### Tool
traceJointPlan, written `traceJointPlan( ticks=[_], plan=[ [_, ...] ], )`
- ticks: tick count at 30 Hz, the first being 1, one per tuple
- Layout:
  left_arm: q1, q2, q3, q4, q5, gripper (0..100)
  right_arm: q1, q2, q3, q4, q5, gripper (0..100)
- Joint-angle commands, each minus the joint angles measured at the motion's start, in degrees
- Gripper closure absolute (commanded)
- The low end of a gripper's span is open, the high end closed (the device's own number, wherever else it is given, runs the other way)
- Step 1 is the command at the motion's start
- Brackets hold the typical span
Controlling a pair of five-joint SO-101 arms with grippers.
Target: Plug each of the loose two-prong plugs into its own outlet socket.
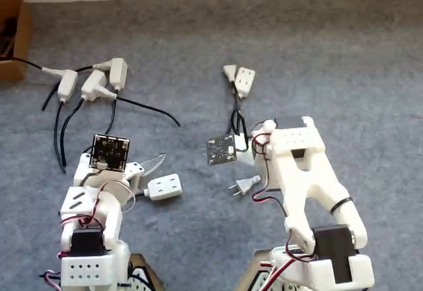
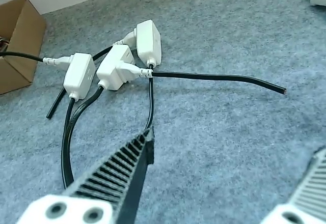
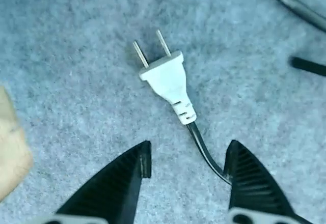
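**Left arm** [image 1: 92,218]: white, standing at the lower left of the high view. The wrist leans toward the upper right, and red and black wires loop past the joints.

**Left end effector** [image 2: 234,147]: jaws spread wide. One black ribbed finger [image 2: 119,170] runs from the lower left of the left wrist view toward centre, and the other shows at the lower right edge.

**Right arm** [image 1: 310,178]: white, at the lower right of the high view, stretched toward frame centre.

**Right end effector** [image 3: 189,150]: jaws parted. Two black fingers [image 3: 117,183] lie along the bottom of the right wrist view, tips well apart.
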State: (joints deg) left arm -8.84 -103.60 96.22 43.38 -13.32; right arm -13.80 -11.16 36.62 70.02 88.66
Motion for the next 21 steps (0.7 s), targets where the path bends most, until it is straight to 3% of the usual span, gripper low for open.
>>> traceJointPlan(
  ticks=[1, 8, 18, 21],
  plan=[
    [-0.1, 0.0, 0.8, -1.0, -0.4, 56, -2.9, -0.2, 0.5, -2.2, 0.8, 77.2],
    [-0.1, 0.0, 0.8, -1.0, -0.4, 56, -9.2, -0.7, 10.1, -12.2, -2.1, 77.5],
    [-0.1, 0.0, 0.8, -0.9, -0.4, 56, -7.1, -0.6, 11.3, -14.2, -1.7, 85.4],
    [-0.1, 0.0, 0.8, -0.9, -0.4, 56, -4.6, -0.4, 11.6, -14.2, 2.1, 85.4]
  ],
)
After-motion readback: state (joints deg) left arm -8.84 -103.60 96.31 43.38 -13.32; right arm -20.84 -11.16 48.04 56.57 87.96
